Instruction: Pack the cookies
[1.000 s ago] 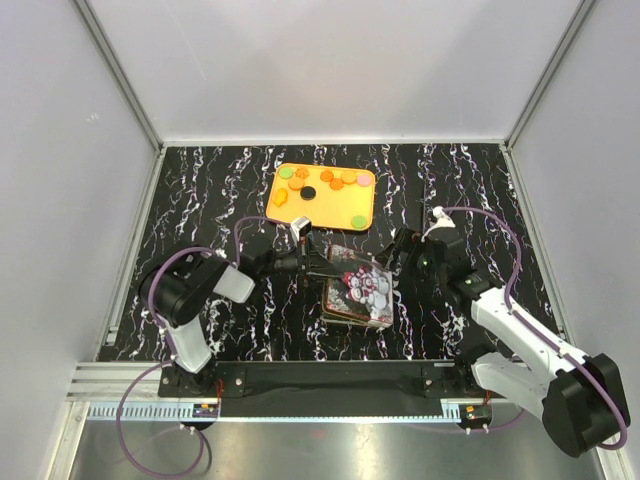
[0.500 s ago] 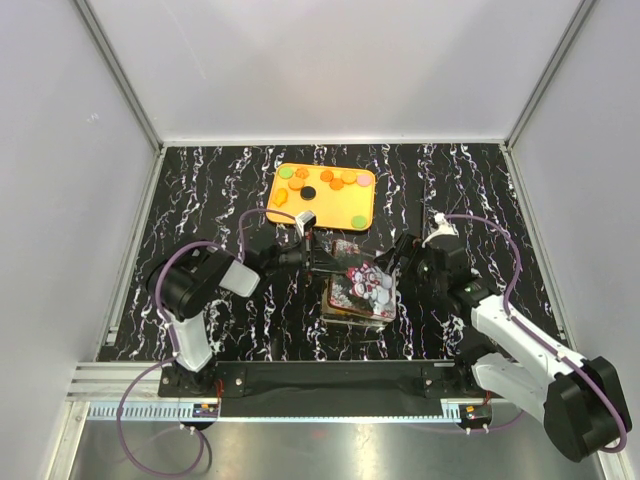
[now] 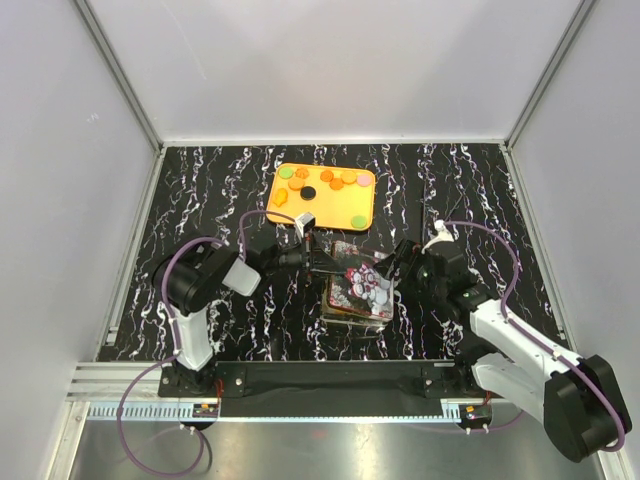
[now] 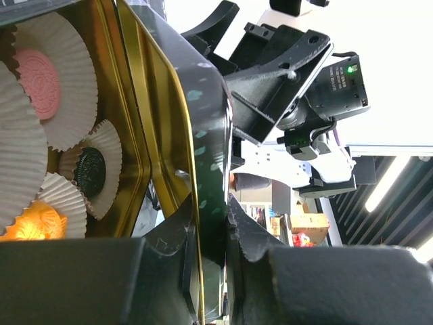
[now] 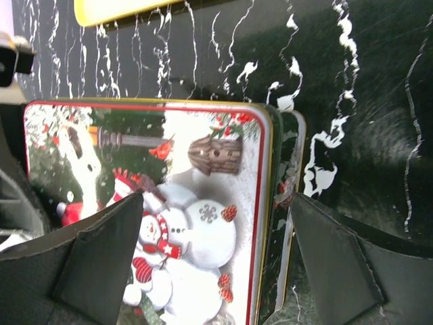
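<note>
While cookies [image 3: 337, 183] dot the tray [image 3: 325, 207], the tin [image 4: 207, 125] holds cupped cookies.

We see the paper cups [image 4: 20, 156] cut off by the left wrist view's edge, and an orange cookie [image 4: 30, 223] partly hidden behind the left gripper [image 4: 206, 227]. The right wrist view clips the yellow tray [image 5: 115, 8] and the lid [image 5: 176, 203].

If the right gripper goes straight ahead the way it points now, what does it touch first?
Most likely the snowman tin lid: it fills the space directly ahead of the open right gripper. How far off it lies is unclear.
</note>
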Tool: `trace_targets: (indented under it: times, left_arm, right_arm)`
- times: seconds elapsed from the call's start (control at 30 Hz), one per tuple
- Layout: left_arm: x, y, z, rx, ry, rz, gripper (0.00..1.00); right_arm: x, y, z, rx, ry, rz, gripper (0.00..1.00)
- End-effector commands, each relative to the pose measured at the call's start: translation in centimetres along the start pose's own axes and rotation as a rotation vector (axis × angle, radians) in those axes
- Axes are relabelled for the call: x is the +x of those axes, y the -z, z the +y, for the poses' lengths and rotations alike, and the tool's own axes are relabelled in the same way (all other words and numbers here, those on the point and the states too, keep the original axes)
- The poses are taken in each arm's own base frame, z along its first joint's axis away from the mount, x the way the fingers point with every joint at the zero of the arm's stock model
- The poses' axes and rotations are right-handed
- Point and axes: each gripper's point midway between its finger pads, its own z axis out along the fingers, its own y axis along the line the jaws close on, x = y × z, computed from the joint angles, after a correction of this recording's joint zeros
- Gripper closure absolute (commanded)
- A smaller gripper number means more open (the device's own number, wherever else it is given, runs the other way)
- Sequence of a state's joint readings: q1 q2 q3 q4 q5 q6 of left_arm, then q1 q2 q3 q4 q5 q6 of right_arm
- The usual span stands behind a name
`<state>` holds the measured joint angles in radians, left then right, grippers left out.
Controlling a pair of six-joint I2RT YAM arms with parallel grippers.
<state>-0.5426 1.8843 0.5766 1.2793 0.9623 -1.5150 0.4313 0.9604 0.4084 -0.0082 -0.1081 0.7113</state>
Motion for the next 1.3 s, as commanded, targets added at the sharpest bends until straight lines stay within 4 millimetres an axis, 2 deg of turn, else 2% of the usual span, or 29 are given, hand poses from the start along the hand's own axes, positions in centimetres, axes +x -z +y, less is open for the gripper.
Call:
trace_targets:
  times: [0.0,0.4,0.7,1.13,1.27]
  left_arm:
    - [-0.3,0.3,-5.1,0.221,-0.348,-0.007,1.0]
    - [-0.8,0.2,-4.4,0.21,-0.331,-0.022,0.98]
    - [-0.7,0.5,-3.9,0.197,-0.326,-0.027,0.95]
    - [-0.7,0.7,-2.7,0.175,-0.302,-0.032,0.91]
    - [-0.6,0.7,-2.6,0.173,-0.302,-0.032,0.9]
  right_arm:
    - [-0.3,-0.1,1.4,-0.077,-0.001,-0.017,0.02]
    - [0.4,-0.4,1.8,-0.104,0.002,0.006,0.02]
    - [1.3,-1.2,0.7,-0.087,-0.007,0.019,0.02]
    - [1.0,-1.4,2.6,-0.201,-0.048,-0.007,0.0]
    - [1.4,-1.7,2.3,-0.195,-0.05,0.006,0.0]
